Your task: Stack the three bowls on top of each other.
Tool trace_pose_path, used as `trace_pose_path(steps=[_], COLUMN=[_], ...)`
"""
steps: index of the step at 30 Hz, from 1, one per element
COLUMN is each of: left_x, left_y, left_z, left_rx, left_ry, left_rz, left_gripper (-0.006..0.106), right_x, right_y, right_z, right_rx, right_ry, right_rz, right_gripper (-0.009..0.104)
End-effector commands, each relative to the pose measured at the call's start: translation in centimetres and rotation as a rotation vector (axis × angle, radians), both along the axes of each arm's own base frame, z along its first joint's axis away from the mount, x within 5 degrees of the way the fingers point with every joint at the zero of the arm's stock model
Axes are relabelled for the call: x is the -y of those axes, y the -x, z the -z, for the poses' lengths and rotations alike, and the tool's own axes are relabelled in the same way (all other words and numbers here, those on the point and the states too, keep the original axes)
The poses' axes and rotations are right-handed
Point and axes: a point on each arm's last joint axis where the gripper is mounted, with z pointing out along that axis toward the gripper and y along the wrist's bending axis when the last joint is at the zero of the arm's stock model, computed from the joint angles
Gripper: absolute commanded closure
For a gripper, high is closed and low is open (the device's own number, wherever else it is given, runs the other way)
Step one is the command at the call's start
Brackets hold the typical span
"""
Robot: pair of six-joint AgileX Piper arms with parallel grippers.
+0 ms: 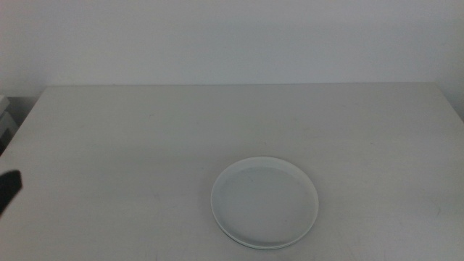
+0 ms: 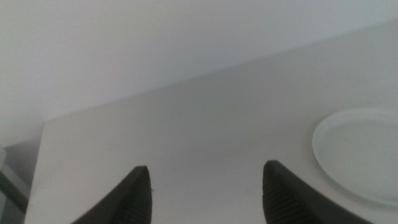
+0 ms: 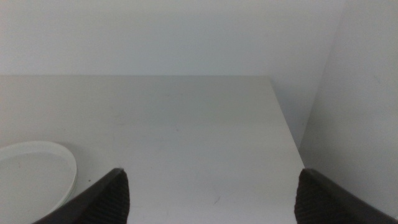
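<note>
The left gripper (image 2: 205, 196) has its two dark fingers (image 2: 134, 199) spread wide apart with nothing between them, only bare tabletop showing in the gap; the right gripper (image 3: 208, 199) likewise has its fingers (image 3: 102, 199) spread far apart and holds nothing; in the middle view only a dark tip of the left gripper (image 1: 9, 190) shows at the picture's left edge, low down, and the right gripper lies outside that view; both hang above the table (image 1: 145, 130), apart from the dishes

The table is a wide, pale, matt surface that fills most of the middle view, with a plain light wall (image 1: 232, 36) behind its far edge; in the right wrist view the table's side edge meets a second stretch of wall

The stack of bowls (image 1: 264, 203) sits on the table, near the front edge and a little right of centre in the middle view; the top one is a shallow round whitish dish with a low rim, lying flat and empty; at its near edge a second thin rim line shows just beneath it, so at least one more dish lies under it; how many are stacked, and their colours, cannot be told; part of the same stack shows at the edge of the left wrist view (image 2: 360, 155) and of the right wrist view (image 3: 31, 177), well apart from either gripper's fingers
</note>
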Motion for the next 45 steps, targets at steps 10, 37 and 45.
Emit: trace_pose_path(steps=[10,37,45], left_x=[0.1,-2.1,-2.1], left_y=[-0.3,1.3,1.2], left_z=[3.5,12.1,12.1], left_rx=[-0.123,0.279,0.279], left_ry=[0.009,0.200,0.200], left_rz=[-0.032,-0.361,-0.361], left_gripper=[0.039,0.039,0.039], right_x=[0.0,0.1,0.3], right_y=[-0.5,-0.5,-0.8], right_z=[-1.0,-1.0,-1.1], right_rx=[0.070,0.071,0.127], right_ry=[0.025,0.026,0.094], right_rz=[-0.002,-0.002,0.031], right_gripper=[0.027,0.027,0.027])
